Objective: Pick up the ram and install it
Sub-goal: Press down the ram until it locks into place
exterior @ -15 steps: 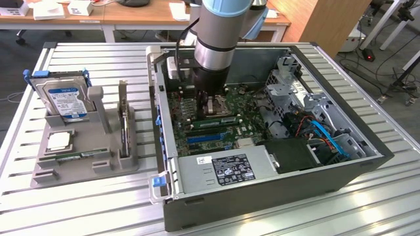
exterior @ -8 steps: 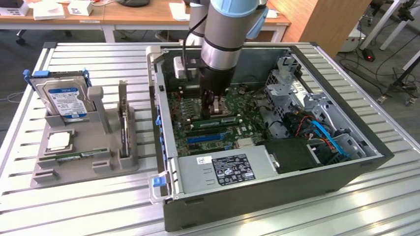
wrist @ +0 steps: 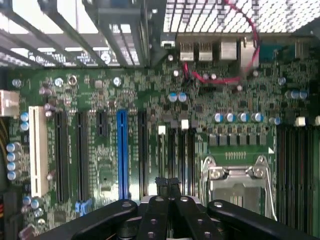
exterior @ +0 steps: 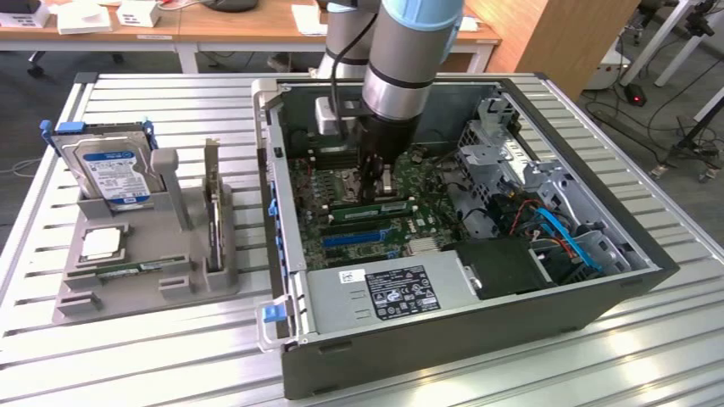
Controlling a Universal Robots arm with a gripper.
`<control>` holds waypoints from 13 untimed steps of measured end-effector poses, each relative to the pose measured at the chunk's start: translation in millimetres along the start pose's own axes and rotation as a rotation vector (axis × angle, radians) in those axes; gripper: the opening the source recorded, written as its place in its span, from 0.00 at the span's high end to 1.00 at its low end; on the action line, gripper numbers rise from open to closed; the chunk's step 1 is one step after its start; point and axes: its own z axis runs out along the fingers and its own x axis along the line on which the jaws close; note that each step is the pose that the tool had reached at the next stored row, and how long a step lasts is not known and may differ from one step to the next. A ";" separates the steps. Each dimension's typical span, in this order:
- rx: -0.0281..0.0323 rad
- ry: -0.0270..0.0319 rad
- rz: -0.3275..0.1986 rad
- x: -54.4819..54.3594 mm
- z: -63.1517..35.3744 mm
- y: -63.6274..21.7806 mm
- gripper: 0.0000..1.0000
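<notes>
One grey arm reached steeply down into the open metal computer case (exterior: 633,280), its black gripper (exterior: 382,176) closed together just above the green motherboard (wrist: 150,100). The ram (exterior: 375,206), a thin green stick, lay in the slots under the gripper. A ribbed aluminium table (exterior: 158,356) left free room around.

Slatted metal table (exterior: 633,356), wooden desks (exterior: 226,25) behind, dark floor (exterior: 679,195) with tripod legs.
</notes>
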 end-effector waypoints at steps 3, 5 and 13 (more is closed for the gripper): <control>-0.0001 0.0000 0.000 -0.2 -0.3 -6.5 0.91; 0.0000 0.0000 0.000 -0.3 -0.4 -10.6 0.91; 0.0000 0.0001 0.000 -0.8 -1.0 -24.8 0.91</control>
